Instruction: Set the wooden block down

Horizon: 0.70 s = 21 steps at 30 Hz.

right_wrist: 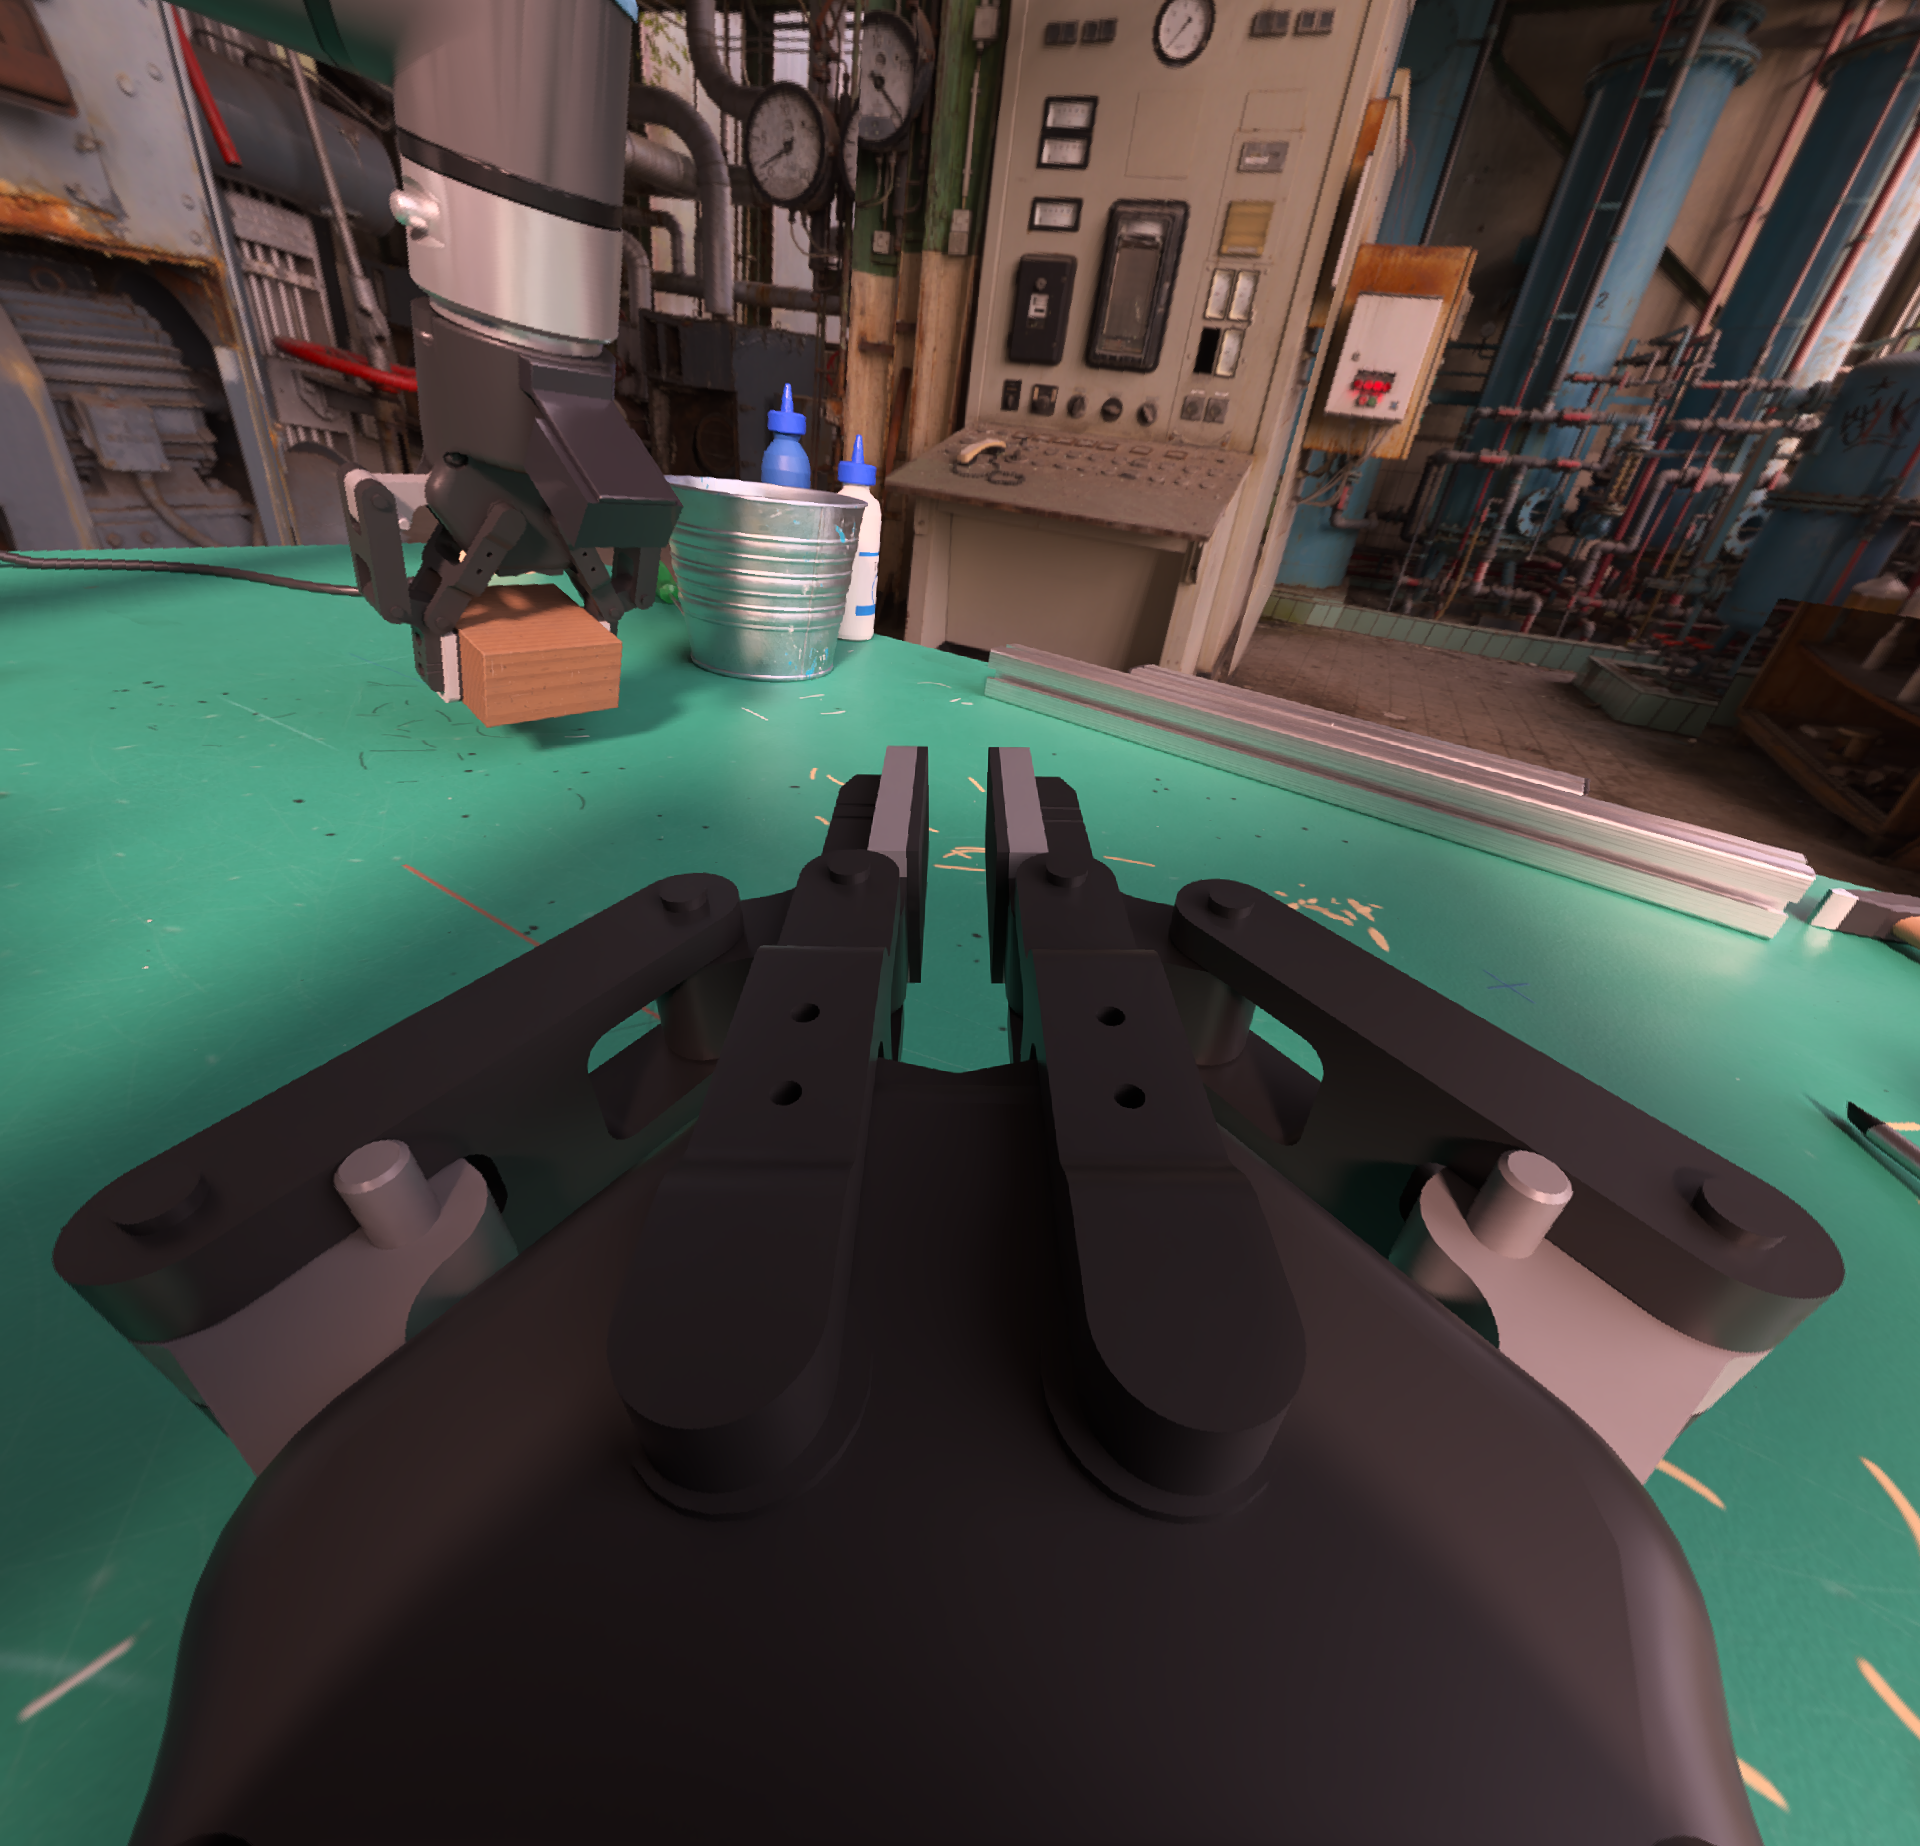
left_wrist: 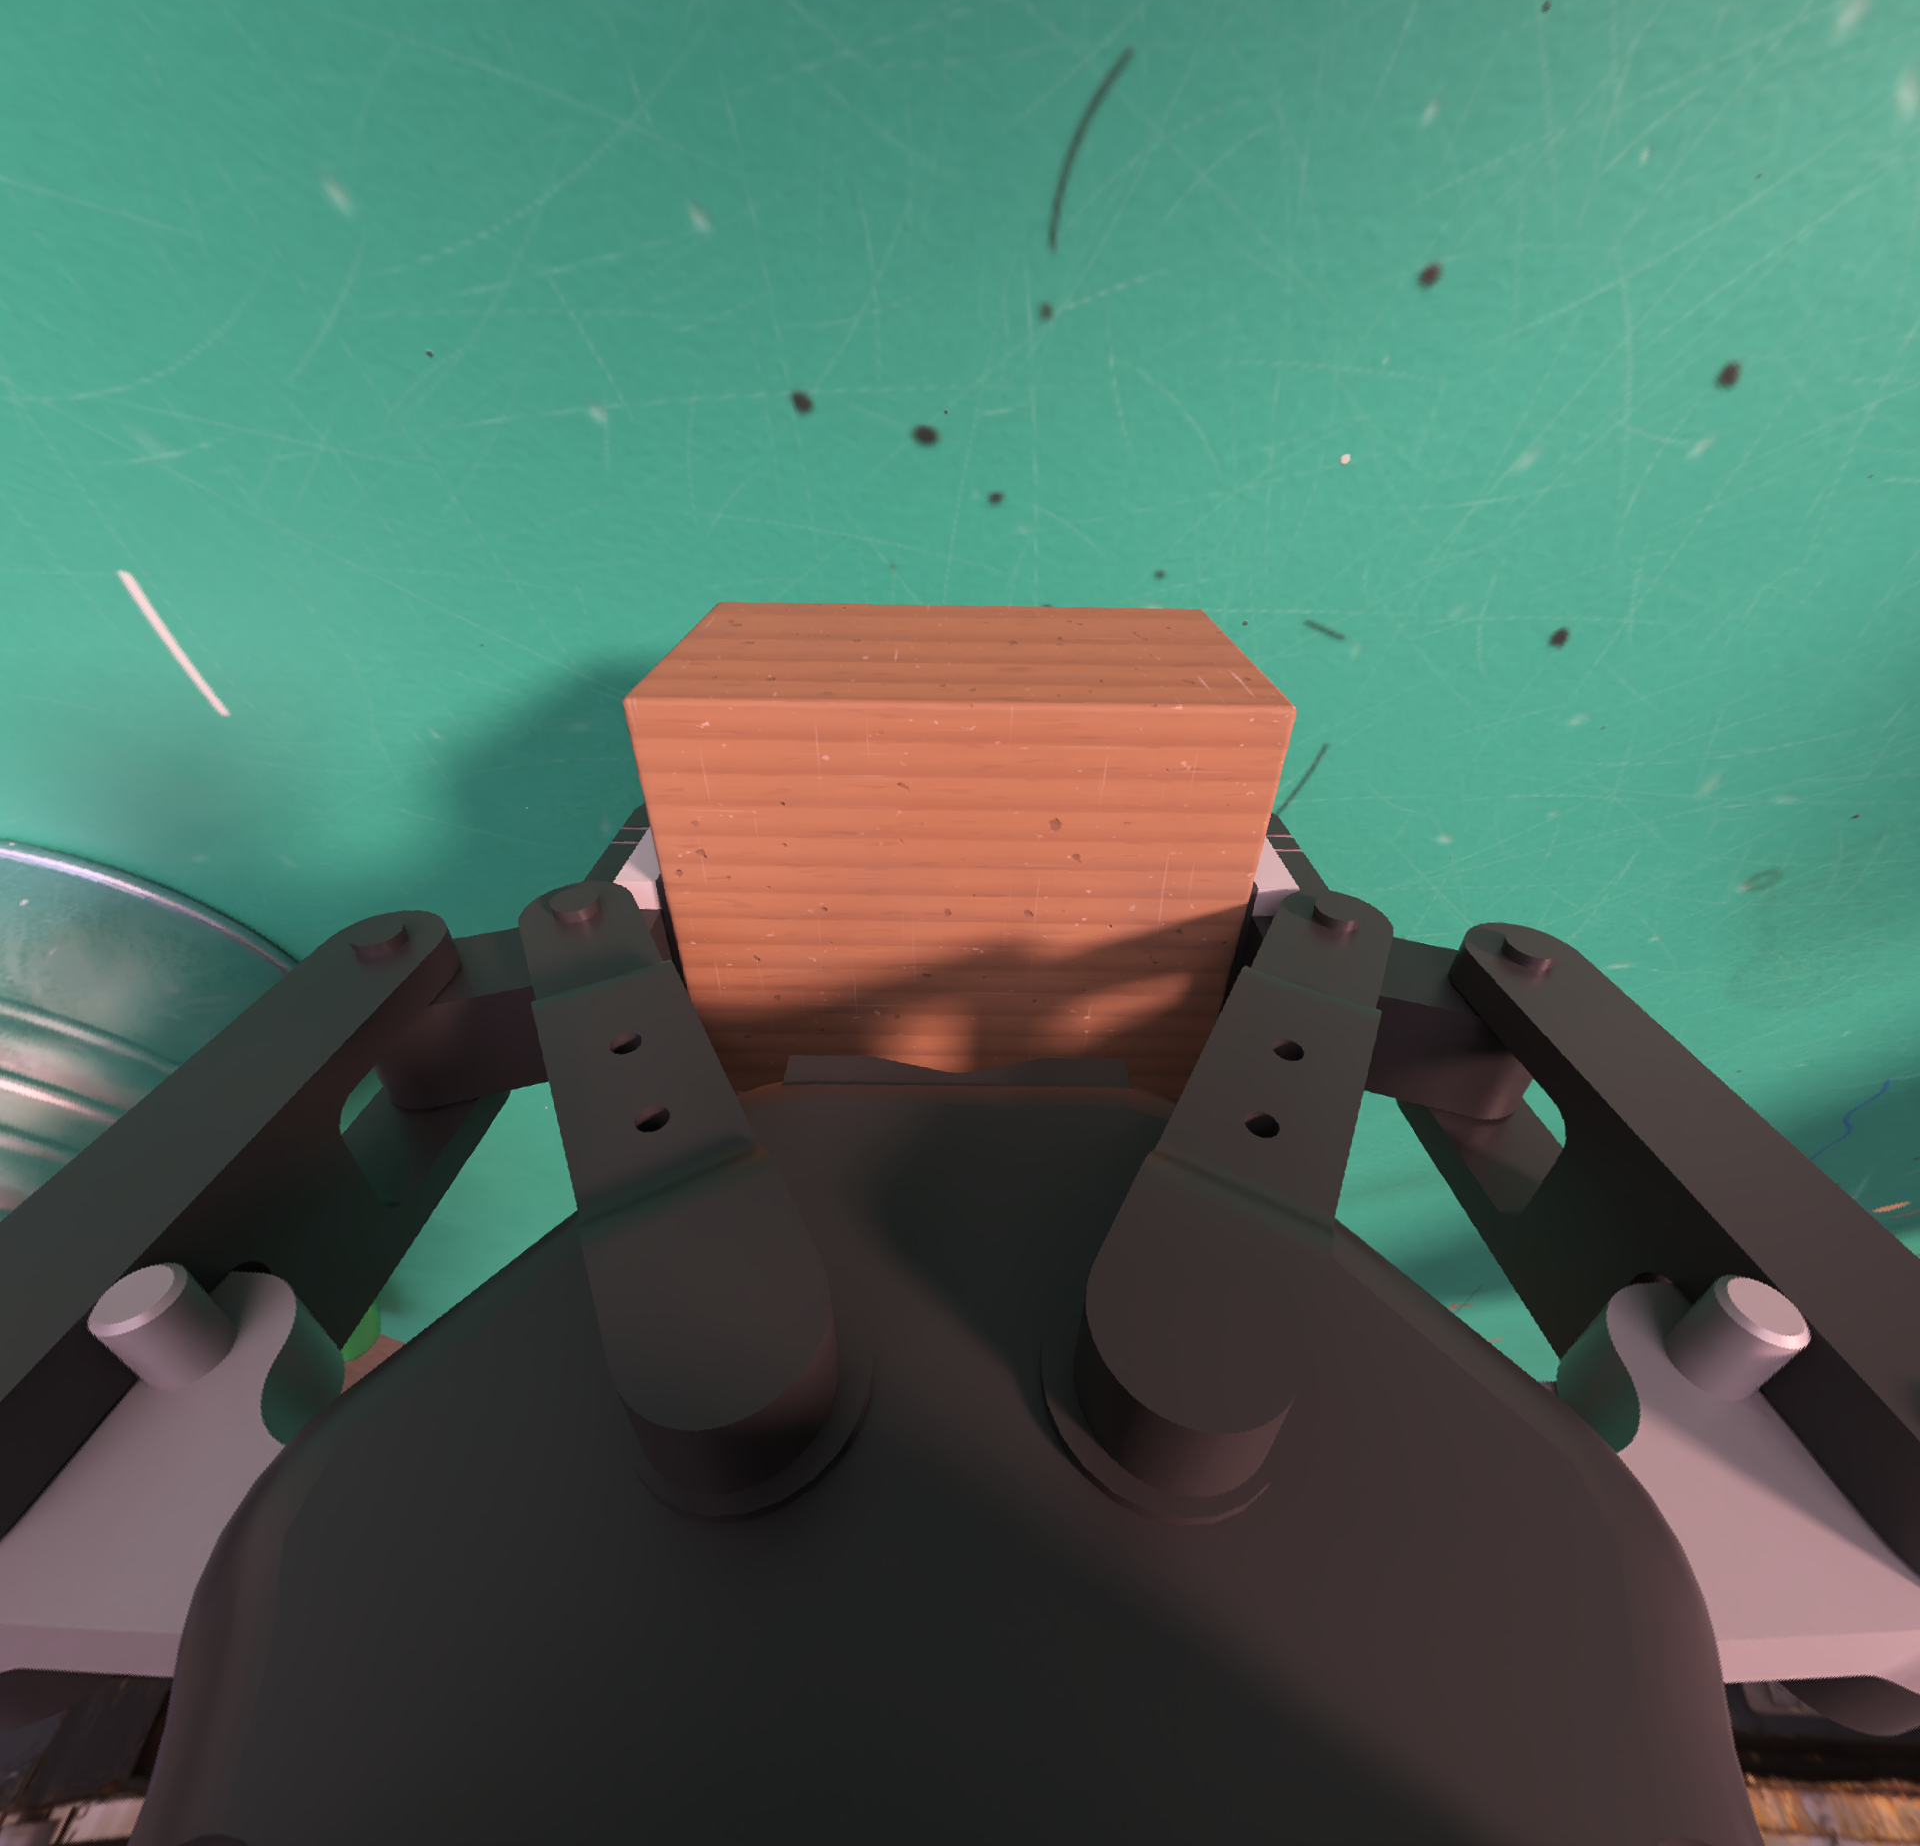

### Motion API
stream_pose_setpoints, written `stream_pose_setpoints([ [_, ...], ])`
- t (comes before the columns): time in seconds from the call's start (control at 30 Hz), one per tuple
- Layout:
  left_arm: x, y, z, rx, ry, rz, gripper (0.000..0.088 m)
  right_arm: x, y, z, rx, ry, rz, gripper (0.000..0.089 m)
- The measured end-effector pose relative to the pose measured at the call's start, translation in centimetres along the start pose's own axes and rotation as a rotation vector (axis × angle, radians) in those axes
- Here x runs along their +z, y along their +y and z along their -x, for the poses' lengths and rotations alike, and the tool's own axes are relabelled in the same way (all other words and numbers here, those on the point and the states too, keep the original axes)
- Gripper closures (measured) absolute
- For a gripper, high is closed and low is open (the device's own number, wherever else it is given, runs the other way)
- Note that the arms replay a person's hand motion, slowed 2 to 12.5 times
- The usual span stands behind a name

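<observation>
Wooden block [left_wrist: 956, 840] clamped in left tool [left_wrist: 956, 877], above table [left_wrist: 416, 342]

Metal bucket [left_wrist: 94, 1017] cut off by left edge; wooden block [left_wrist: 956, 840] hides left gripper [left_wrist: 958, 877] fingertips; hammer [right_wrist: 1870, 913] right of bucket [right_wrist: 764, 575] mostly out of view.

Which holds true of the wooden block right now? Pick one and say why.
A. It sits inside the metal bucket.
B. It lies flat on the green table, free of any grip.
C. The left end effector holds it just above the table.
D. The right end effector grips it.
C: the left end effector clamps the wooden block, and its shadow shows on the green table beneath.
</observation>
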State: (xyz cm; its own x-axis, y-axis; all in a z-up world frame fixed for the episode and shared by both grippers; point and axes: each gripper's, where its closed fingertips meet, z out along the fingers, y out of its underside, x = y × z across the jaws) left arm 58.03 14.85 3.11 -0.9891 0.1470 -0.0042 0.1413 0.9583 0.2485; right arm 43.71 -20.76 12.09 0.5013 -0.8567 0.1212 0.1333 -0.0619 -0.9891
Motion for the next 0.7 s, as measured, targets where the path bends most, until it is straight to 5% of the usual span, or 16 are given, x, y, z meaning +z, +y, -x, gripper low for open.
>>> stream_pose_setpoints([
  [0.7, -6.4, -1.2, -2.8, -0.069, -0.1, -0.138, 0.0187, 0.0, -0.1, 0.0, -0.004, 0.0, -0.006, 0.0793],
])
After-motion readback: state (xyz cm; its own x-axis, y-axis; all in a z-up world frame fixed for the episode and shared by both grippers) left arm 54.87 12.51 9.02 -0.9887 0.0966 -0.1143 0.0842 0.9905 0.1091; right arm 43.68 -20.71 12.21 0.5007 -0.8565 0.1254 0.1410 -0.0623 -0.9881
